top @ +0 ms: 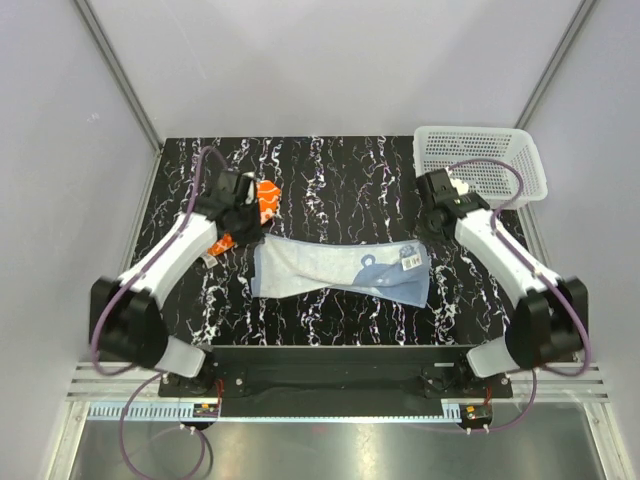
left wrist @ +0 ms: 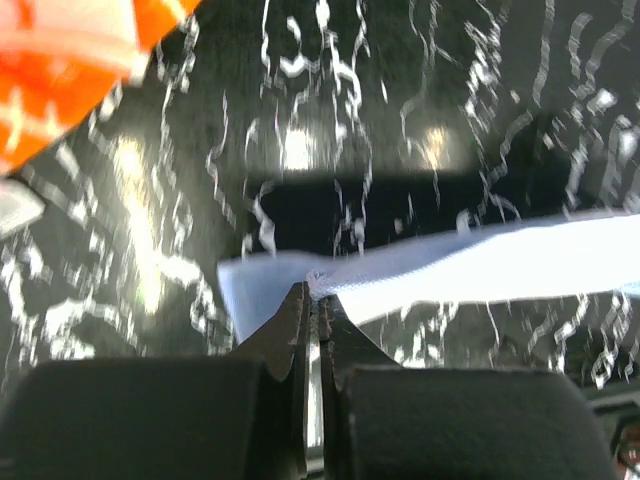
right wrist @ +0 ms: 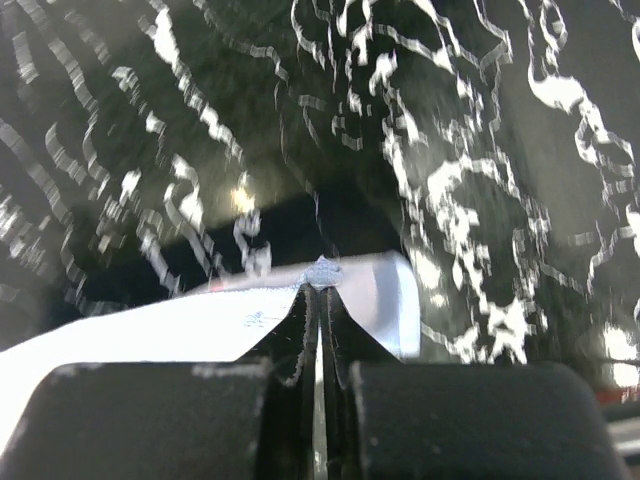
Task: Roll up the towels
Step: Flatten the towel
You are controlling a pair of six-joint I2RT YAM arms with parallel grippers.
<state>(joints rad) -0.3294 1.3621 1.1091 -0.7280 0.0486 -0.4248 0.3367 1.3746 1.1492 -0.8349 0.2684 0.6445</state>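
Pinching blue towel (top: 320, 268) corners: left pincer (left wrist: 312, 292), right pincer (right wrist: 320, 288)

The left arm (top: 170, 255) and the right arm (top: 497, 245) share one build: white moulded link covers joined by rounded black joint housings, the largest at the elbow. A thin purple cable (top: 199, 170) leaves each base, loops clear of the links and re-enters at the wrist. The left gripper (left wrist: 312, 298) and the right gripper (right wrist: 320, 292) are matt black, each with two tapered fingers (left wrist: 285, 335) on blocky square-edged carriers
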